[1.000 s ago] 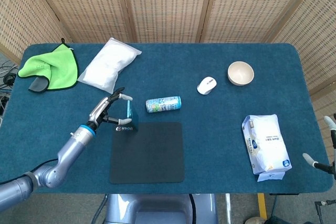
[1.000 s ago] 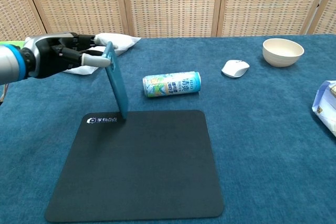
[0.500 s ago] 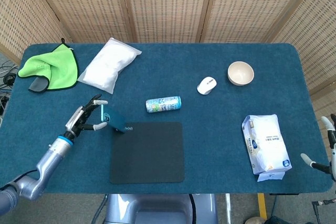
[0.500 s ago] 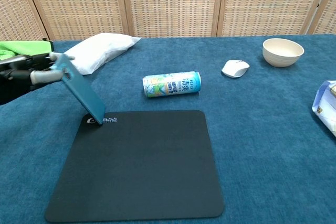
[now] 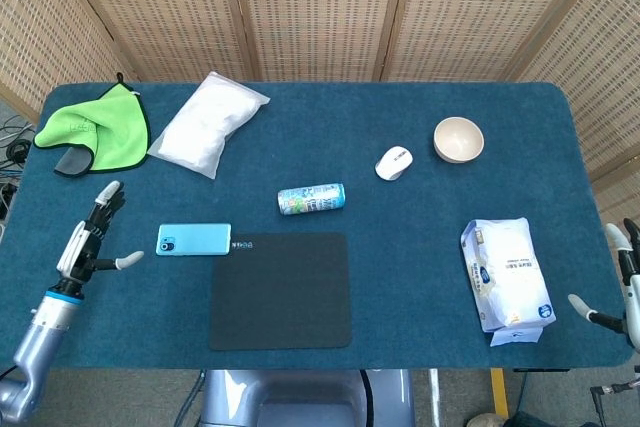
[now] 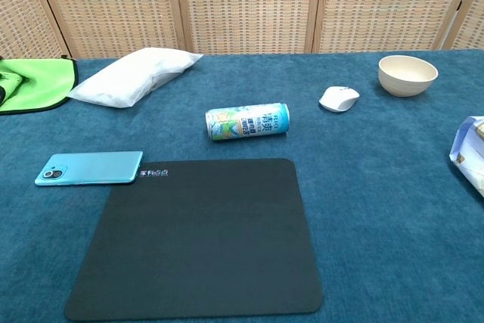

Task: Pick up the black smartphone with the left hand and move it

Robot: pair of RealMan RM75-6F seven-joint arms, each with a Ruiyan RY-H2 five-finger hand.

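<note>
While the left hand (image 5: 88, 239) hovers at the lower left of the head view with its fingers spread and nothing in it, the right hand (image 5: 618, 282) shows only at the lower right edge, some of its fingers visible and apart, and it holds nothing. Low in the middle of the frame lies a dark mouse pad (image 5: 281, 290) flat on the blue table (image 5: 420, 277). Just past its upper left corner, touching or nearly touching that corner, the smartphone (image 5: 194, 239) lies flat with its light blue back up, camera end toward the left edge, well apart from the left hand. At the lower right of the frame a white packet of wipes (image 5: 506, 279) rests near the table's near edge. Further up, in the middle, a drink can (image 5: 311, 199) lies on its side just beyond the pad. Beyond that, toward the upper right, a white computer mouse (image 5: 394, 162) sits beside a cream bowl (image 5: 458, 139), which stands upright and looks empty. At the upper left, a white plastic bag (image 5: 209, 123) with pale contents lies next to a bright green cloth (image 5: 94, 128).
</note>
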